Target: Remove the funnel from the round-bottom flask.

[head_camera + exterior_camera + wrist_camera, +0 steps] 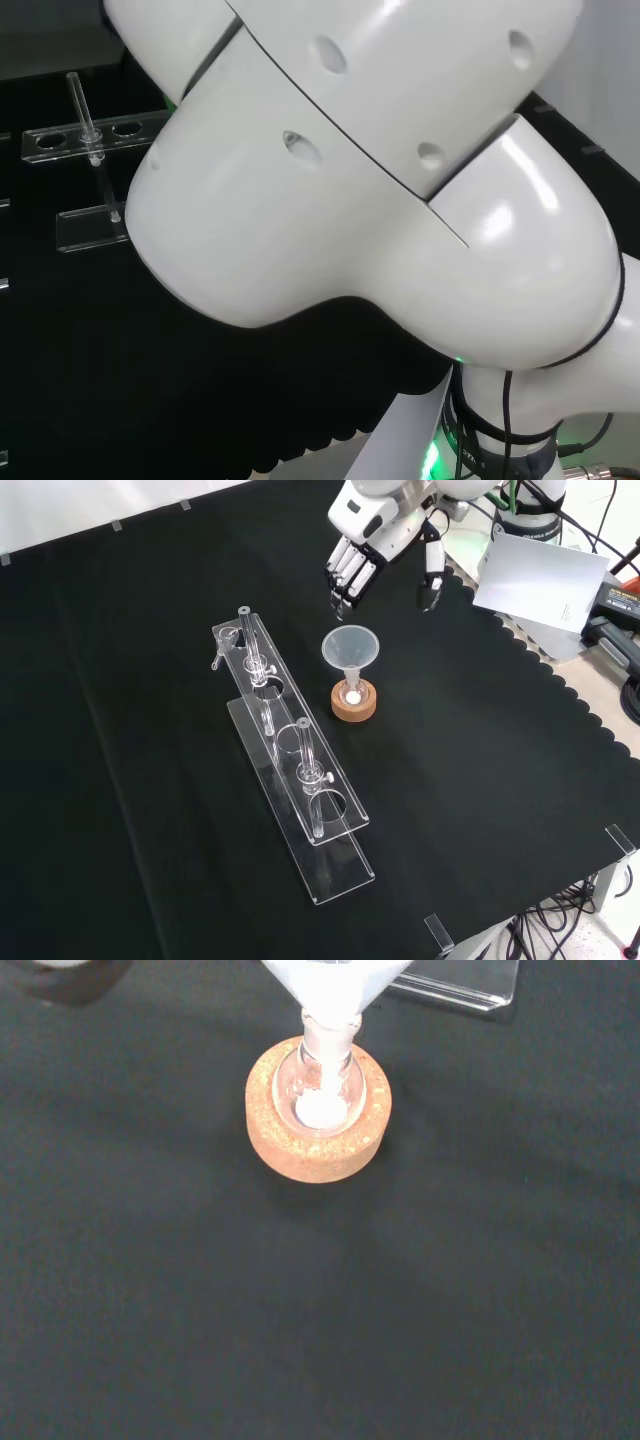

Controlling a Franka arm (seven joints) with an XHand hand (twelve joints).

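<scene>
Item one, the funnel point(350, 646): I see it just above the middle of the front view, a translucent cone seated stem-down in the neck of the round-bottom flask point(352, 692). The flask sits in a cork ring point(354, 707) on the black-clothed table point(480, 780); I make out something white in its bottom point(320, 1110).

Item two, the robot hand point(375, 542): top centre of the front view, above the funnel and apart from it, fingers point(348, 572) straight and pointing down, thumb set off to the right, holding nothing.

Item three, a clear rack point(290, 770): left of the flask, running diagonally toward the lower middle, with glass tubes standing in its holes.

Item four, the arm's white links point(380, 170): across most of my head view.
</scene>
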